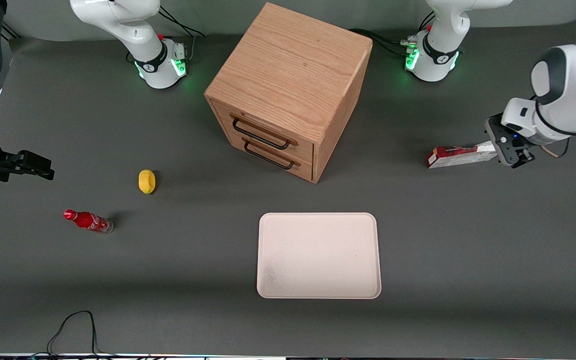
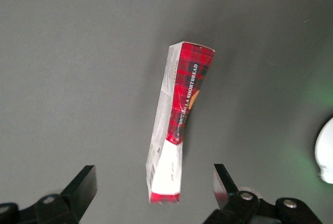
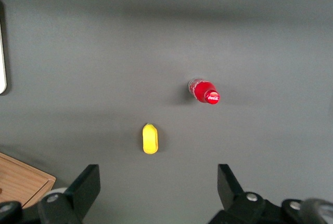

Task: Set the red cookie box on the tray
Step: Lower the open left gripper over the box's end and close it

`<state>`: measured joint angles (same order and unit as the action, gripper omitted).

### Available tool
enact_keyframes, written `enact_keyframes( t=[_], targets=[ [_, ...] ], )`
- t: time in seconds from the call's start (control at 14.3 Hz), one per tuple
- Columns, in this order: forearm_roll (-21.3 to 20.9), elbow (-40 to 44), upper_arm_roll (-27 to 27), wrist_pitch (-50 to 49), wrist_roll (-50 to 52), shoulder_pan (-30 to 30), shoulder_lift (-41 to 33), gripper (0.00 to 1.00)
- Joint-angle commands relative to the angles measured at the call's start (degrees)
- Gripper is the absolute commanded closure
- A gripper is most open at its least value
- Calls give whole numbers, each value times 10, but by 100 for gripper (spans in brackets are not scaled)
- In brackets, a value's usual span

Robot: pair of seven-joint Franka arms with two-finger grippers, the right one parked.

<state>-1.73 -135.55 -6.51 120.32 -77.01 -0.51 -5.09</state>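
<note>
Nearest the front camera we find a black cable (image 1: 75, 325) looping at the table's edge, and just above it the tray (image 1: 318, 255), pale cream with rounded corners and a low rim, lying flat with nothing on it. Toward the parked arm's end of the table we see a small red soda bottle (image 1: 88, 221) on its side and, a little farther from the camera, a yellow lemon-like object (image 1: 147, 181). Farther still, we meet a wooden cabinet (image 1: 290, 90) with two drawers and dark handles, set at an angle; it stands between the tray and the arm bases and well apart from the box.

Toward the working arm's end we see the red cookie box (image 1: 460, 155) lying on the grey table (image 1: 468, 240), farther from the camera than the tray and well apart from it, with bare table between them. In the wrist view we make out its red tartan face with white lettering, a white panel at one end and a pale printed side (image 2: 174, 130). The gripper (image 2: 153, 185) hangs high above the table with its fingers (image 2: 83, 185) spread wide, neither touching the carton.
</note>
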Motion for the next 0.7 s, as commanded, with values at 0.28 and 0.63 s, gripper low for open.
enact_keyframes(
  t=[0.28, 0.63],
  targets=[
    [-3, -123, 3, 168, -63, 2, 6, 0],
    [-3, -176, 3, 253, -68, -1, 21, 0]
  ],
)
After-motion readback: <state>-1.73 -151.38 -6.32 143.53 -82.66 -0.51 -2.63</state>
